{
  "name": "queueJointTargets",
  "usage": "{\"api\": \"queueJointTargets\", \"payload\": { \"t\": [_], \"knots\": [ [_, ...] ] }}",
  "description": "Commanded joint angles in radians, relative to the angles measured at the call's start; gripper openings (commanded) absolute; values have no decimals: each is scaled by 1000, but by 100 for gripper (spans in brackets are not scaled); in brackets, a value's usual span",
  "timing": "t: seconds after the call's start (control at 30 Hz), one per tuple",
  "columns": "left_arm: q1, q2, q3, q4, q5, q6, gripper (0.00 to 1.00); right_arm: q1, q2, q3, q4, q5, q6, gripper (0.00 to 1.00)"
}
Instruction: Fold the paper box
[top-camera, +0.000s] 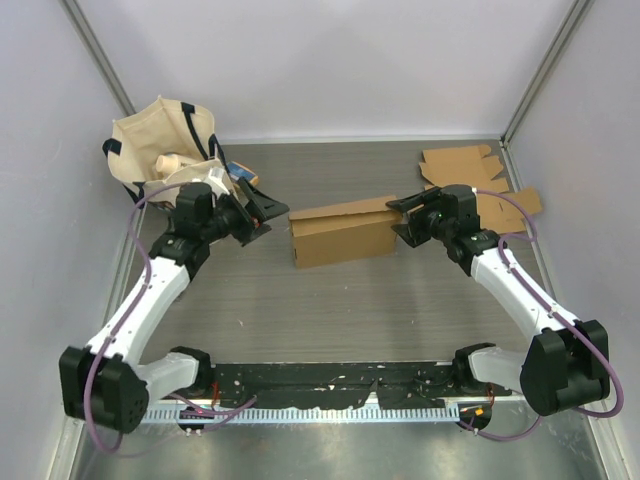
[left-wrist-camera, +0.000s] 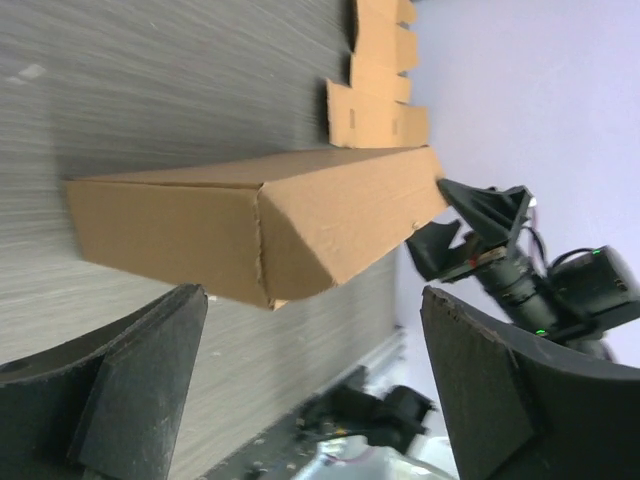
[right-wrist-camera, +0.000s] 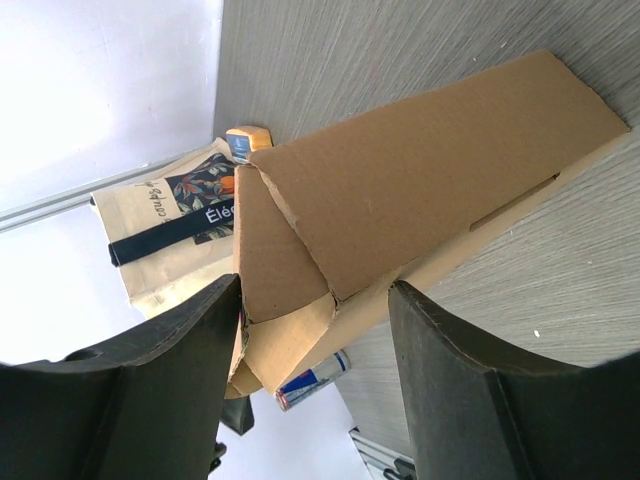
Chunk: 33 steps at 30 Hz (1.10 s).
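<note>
Two hands flanked the box (top-camera: 345, 235), which lay mid-frame on the surface (top-camera: 330, 300). The left hand (top-camera: 264, 220) gaped wide, empty, just beside it. The right hand (top-camera: 402, 220), part-open, straddled its right end, likely to steady it; whether it gripped was unclear.

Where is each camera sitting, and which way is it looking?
Top camera: high behind the robot, looking down at the table; the left arm and right arm show, with the left gripper and right gripper either side of the cardboard box.
Left wrist: on the left arm, facing right along the box; its own fingers show.
Right wrist: on the right arm, facing left along the box toward the tote bag; its own fingers show.
Shared: both wrist views see the box from opposite ends.
</note>
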Motion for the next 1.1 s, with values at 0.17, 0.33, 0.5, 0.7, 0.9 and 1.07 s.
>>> {"api": "queueJointTargets", "payload": {
  "t": [0.17, 0.33, 0.5, 0.7, 0.9, 1.07],
  "knots": [
    [5, 176, -3, 326, 186, -298, 69, -3, 15, -15, -29, 26, -39, 65],
    [0, 205, -10, 337, 188, -301, 45, -4, 15, -10, -29, 28, -42, 63],
    [-16, 198, -33, 319, 180, -272, 38, -3, 15, -8, -42, 32, -41, 62],
    [-62, 231, -25, 198, 148, -163, 25, -1, 30, -12, -46, 38, -44, 60],
    [-75, 242, -53, 133, 82, -57, 12, 0, 24, -1, -71, 80, -103, 59],
    [-78, 262, -43, 75, 44, 21, 4, -24, 44, 86, -71, -21, -387, 71]
  ]
}}
